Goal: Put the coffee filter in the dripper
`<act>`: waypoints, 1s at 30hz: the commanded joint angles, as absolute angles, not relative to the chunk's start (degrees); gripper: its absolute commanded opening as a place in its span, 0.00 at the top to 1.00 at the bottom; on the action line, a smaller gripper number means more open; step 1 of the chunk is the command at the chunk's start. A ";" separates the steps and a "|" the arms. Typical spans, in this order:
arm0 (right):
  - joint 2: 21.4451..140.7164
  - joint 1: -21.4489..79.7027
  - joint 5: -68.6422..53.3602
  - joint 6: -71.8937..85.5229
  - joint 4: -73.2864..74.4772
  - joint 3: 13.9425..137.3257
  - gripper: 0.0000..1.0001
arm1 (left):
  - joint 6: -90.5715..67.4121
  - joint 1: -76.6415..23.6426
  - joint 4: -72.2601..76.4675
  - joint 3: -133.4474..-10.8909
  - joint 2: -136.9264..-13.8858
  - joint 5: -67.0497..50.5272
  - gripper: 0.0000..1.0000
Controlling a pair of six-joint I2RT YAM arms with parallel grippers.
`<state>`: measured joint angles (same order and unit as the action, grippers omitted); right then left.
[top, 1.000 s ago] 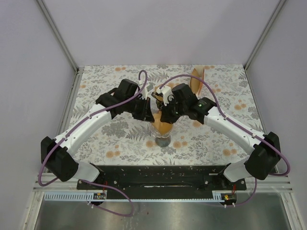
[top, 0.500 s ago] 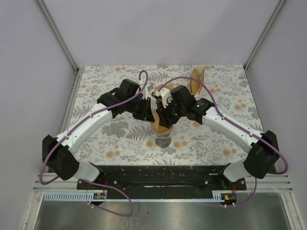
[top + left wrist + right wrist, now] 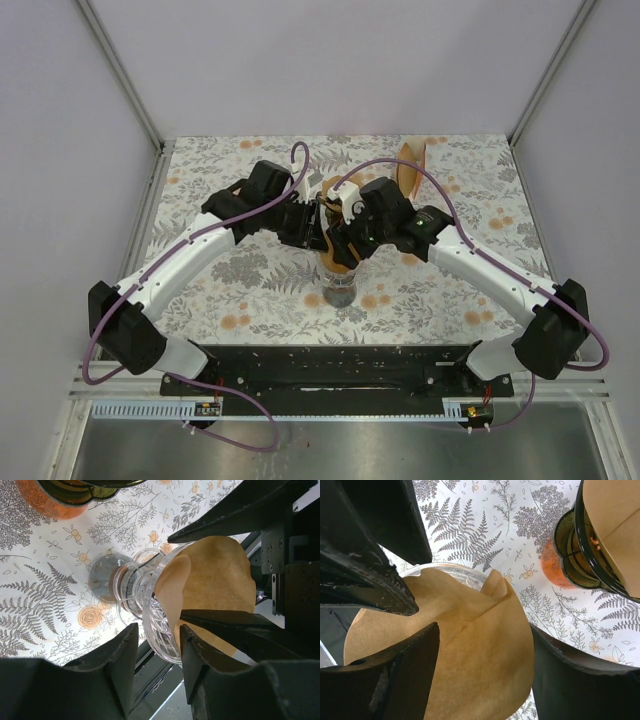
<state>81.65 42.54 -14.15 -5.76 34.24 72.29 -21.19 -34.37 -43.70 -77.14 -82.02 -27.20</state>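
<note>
L gripper: 2 fingers part-open, one on each side of the glass rim of the 1 dripper. A sliver of gap shows on one side, so nothing is clamped. R gripper: 2 fingers spread wide, one on each side of the 1 coffee filter. The paper fills the space btwn them; can't tell if the pads touch it, and no pinch is visible. The filter sits inside the dripper's cone, brown and opened out, its top edge above the rim, w/ 1 small flap sticking up at the seam. The dripper is clear ribbed glass, upright on its round foot mid-table, right btwn the 2 gripper heads, which meet over it from L and R. Directly behind the dripper, close to it, is 1 dark-rimmed holder w/ an orange lower part, carrying spare filters; the no. of sheets can't be counted. All on 1 fern-and-flower print cloth. 2 arms, white links w/ black joints, 1 purple cable along each, 2 in all.
</note>
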 commanded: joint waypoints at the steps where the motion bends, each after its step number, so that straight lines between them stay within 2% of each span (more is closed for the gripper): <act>1: 79.80 42.89 -11.69 -6.24 34.37 73.65 0.23 | -20.65 -34.19 -42.89 -80.24 -81.30 -27.95 0.55; 5: 79.19 42.80 -10.55 -6.15 34.63 74.18 0.20 | -20.30 -34.28 -43.24 -80.42 -80.95 -27.86 0.51; 14: 76.82 42.80 -9.58 -4.66 34.63 74.88 0.15 | -19.78 -34.19 -43.51 -80.42 -80.68 -27.25 0.50; 30: 76.20 42.36 -2.72 2.28 31.55 66.80 0.18 | -18.63 -34.19 -42.28 -75.85 -80.94 -26.02 0.51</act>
